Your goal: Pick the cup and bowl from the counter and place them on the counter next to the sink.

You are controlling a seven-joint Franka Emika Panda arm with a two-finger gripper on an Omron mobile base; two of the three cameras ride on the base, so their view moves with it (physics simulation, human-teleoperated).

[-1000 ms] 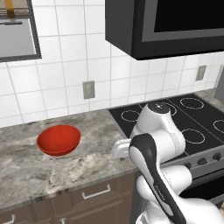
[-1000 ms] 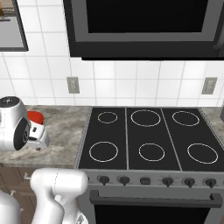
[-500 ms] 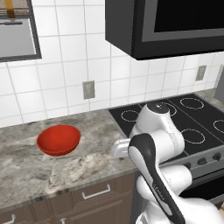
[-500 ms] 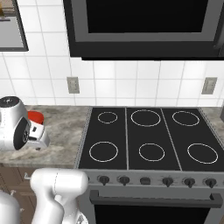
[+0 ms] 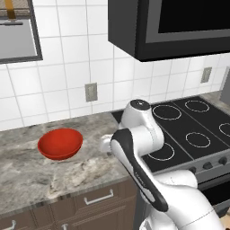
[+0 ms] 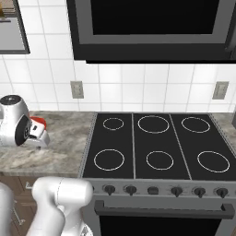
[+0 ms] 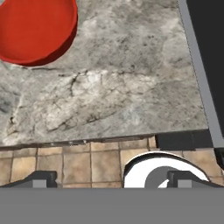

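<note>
Above the counter (image 7: 131,87) beside the bowl (image 7: 35,30), the gripper (image 7: 111,177) with fingers (image 7: 41,178) spread wide, empty.

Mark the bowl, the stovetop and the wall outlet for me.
bowl (image 5: 60,143), left base view, centre of its red inside.
stovetop (image 6: 152,143), right base view, black glass between the rings.
wall outlet (image 5: 91,92), left base view, middle of its grey plate.

Stone, gloss and wood around the stovetop

The bowl (image 5: 60,143) is showing a glossy red glaze; the counter (image 5: 40,175) is looking like mottled, veined grey-beige stone over brown wooden cabinet fronts (image 5: 90,207) with metal handles; the stovetop (image 6: 154,146) is appearing smooth black; wall tiles (image 5: 67,67) are gleaming white.
</note>
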